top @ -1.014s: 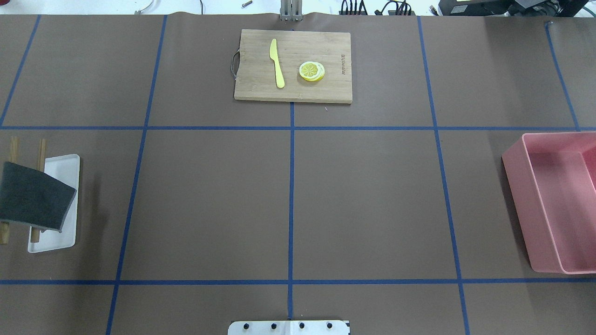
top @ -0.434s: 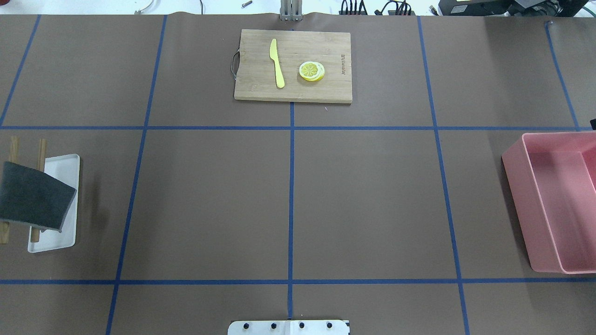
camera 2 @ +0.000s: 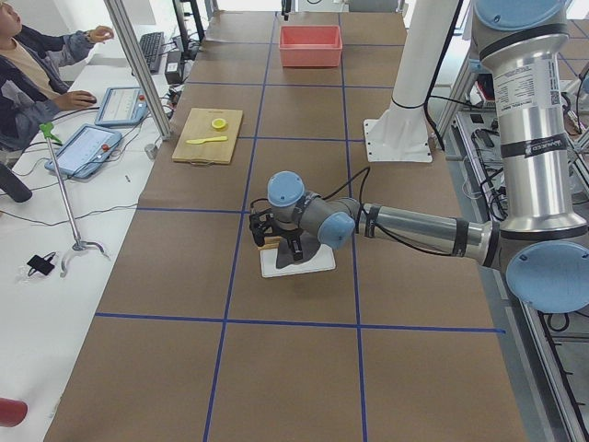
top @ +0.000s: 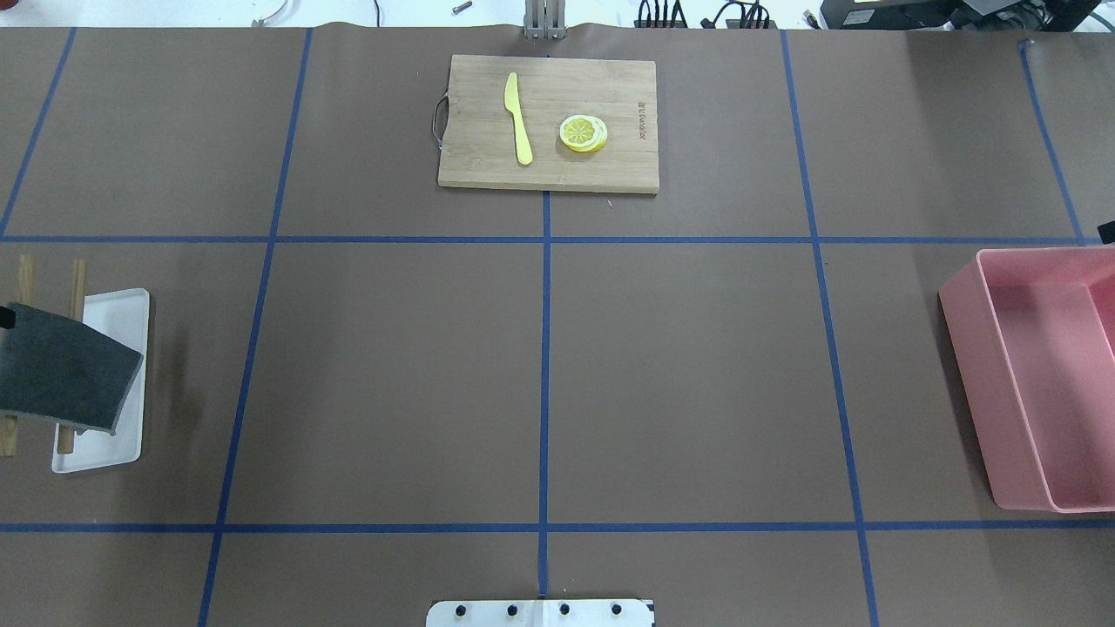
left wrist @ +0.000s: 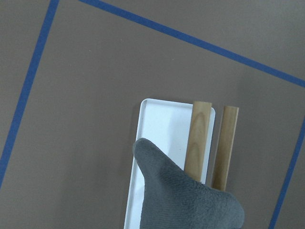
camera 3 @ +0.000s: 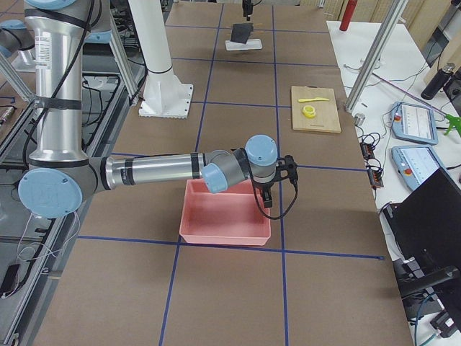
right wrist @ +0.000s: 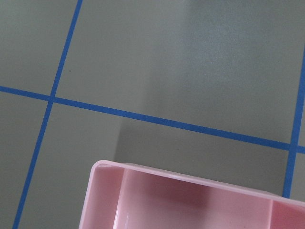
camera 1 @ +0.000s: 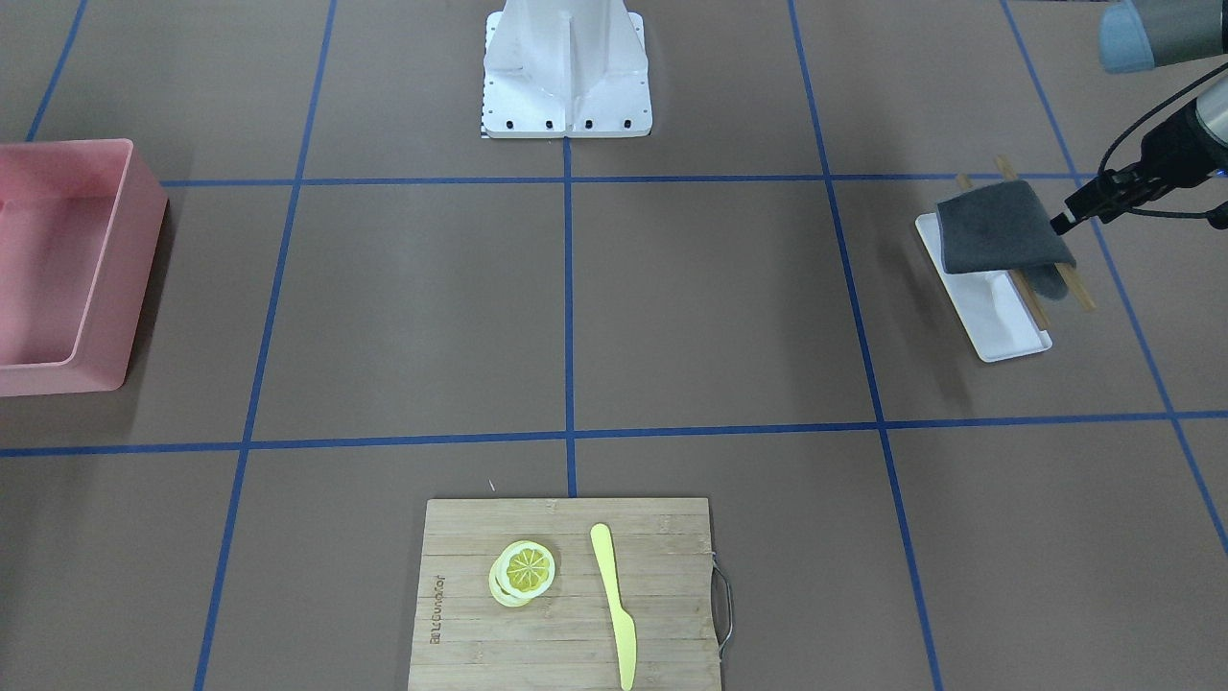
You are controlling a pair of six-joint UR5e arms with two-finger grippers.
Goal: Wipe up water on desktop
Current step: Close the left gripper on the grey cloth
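The left gripper [camera 1: 1061,225] has been brought to the edge of the grey cloth [top: 61,366], which is draped over wooden rods [left wrist: 199,138] above a white tray [top: 131,305], presumably to be pinched easily, on the tape-gridded worktop [top: 392,374] spread beneath everything; the gripper is apart.

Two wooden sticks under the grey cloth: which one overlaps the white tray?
The stick nearer the table's centre: it crosses the white tray at its edge beneath the grey cloth. The outer stick lies beside the tray, off it.
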